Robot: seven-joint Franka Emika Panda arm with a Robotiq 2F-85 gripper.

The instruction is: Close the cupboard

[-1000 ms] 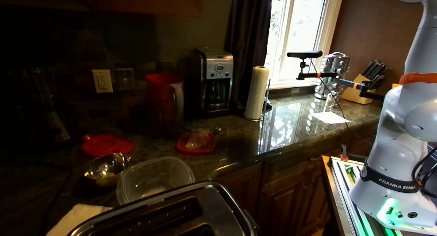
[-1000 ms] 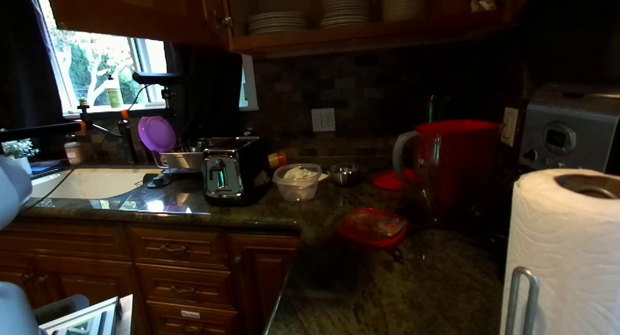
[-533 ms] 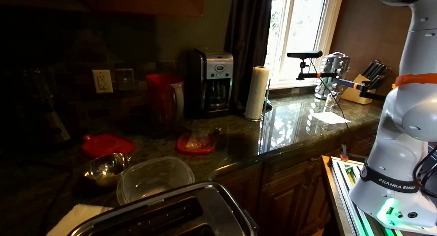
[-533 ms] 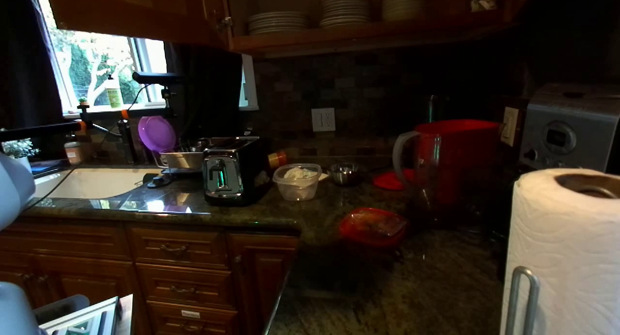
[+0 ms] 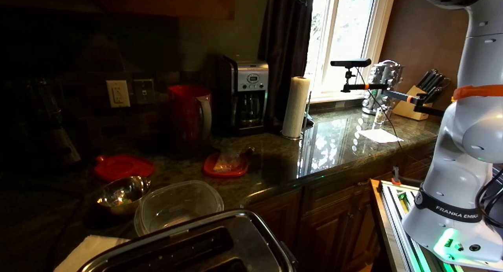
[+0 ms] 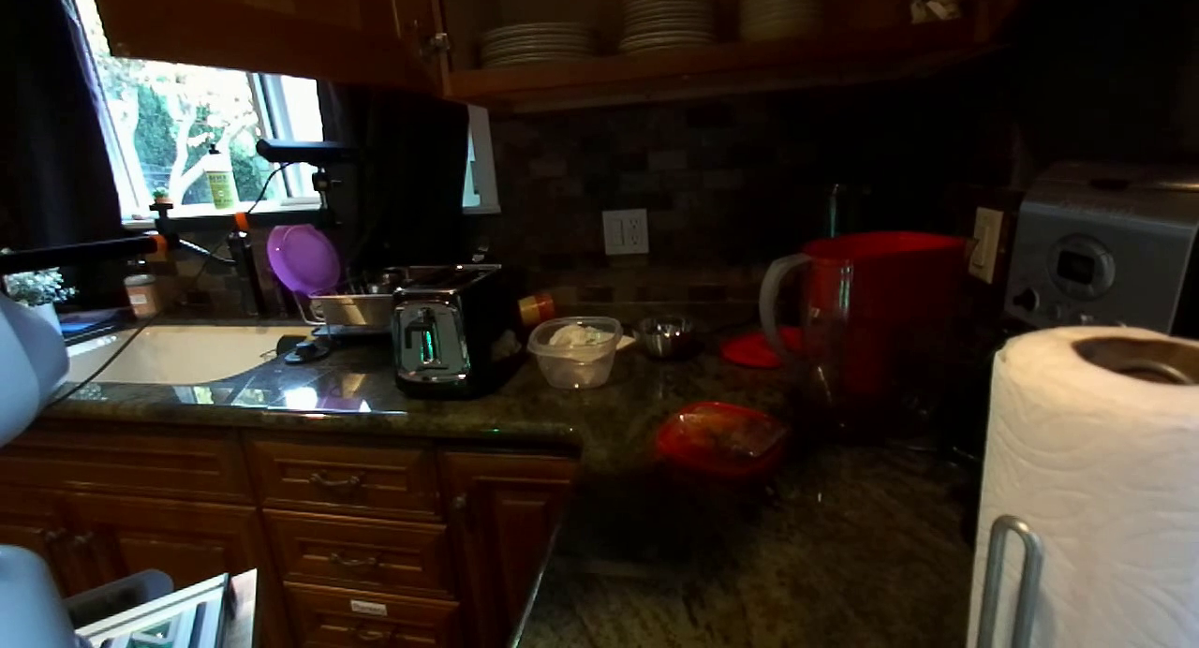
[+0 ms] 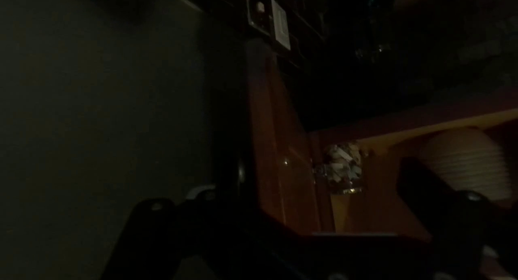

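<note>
The wall-hung cupboard (image 6: 731,67) of reddish-brown wood stands open in an exterior view, with stacks of white plates (image 6: 667,16) inside. One door (image 6: 262,30) stands swung out at its left. Part of the cupboard also shows dimly at the top left of an exterior view (image 5: 184,4). In the dark wrist view, an open door (image 7: 269,150) with its hinge stands beside the interior, where a glass jar (image 7: 344,166) and plates (image 7: 465,162) show. My gripper (image 7: 317,166) is open, one finger left of this door, the other before the interior. Contact cannot be told.
Below are a coffee maker (image 5: 251,91), a paper towel roll (image 5: 295,107), a red pitcher (image 5: 188,111), a toaster (image 5: 188,244) and a plastic tub (image 5: 178,205). A camera on a bracket (image 5: 349,63) stands near the window. A dark curtain (image 5: 289,44) hangs beside it.
In an exterior view my upper arm has moved left and slightly down. Small dark parts at the top edge near the curtain have shifted left. The cupboard shows no visible change.
</note>
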